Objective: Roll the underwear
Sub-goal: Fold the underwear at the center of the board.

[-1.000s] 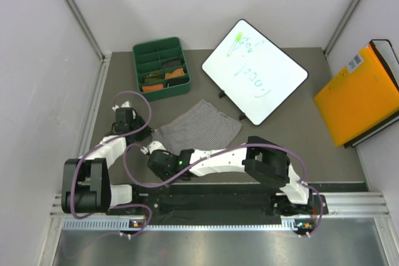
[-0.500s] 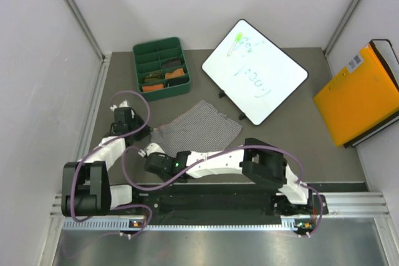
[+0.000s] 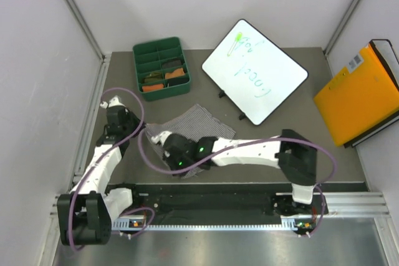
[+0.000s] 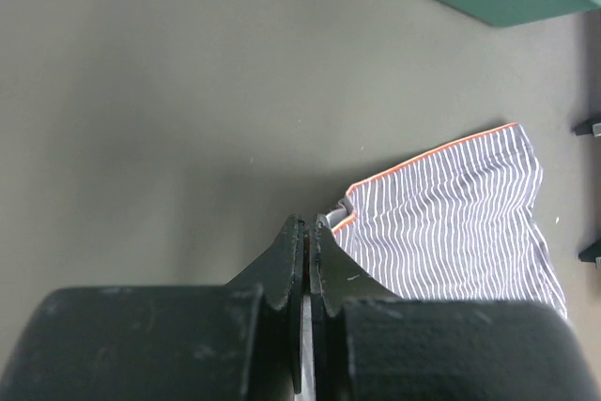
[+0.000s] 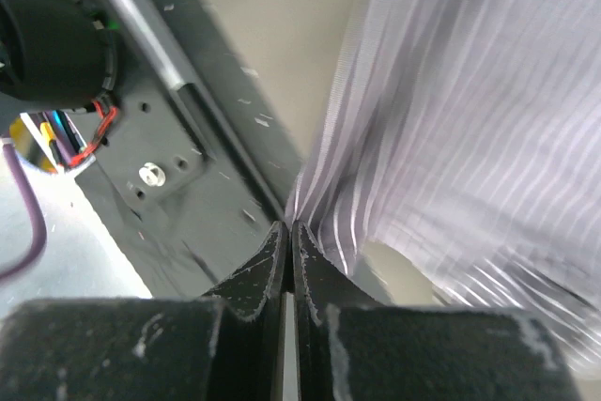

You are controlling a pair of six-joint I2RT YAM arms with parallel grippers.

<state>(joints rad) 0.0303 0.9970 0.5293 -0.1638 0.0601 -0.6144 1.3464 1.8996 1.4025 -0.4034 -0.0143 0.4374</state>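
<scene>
- The striped underwear (image 3: pixel 198 123) lies on the grey table (image 3: pixel 293 147), between the two arms and just in front of the green divided tray (image 3: pixel 167 91).
- We see the right gripper (image 5: pixel 286 227) shut tight on the cloth's near edge, which hangs down from its tips.
- The left gripper (image 4: pixel 305 224) is closed at the orange-trimmed left corner. We cannot tell whether it pinches cloth.
- A whiteboard (image 3: pixel 255 73) and an orange folder (image 3: pixel 358 95) lie farther right, and pale walls enclose the table.
</scene>
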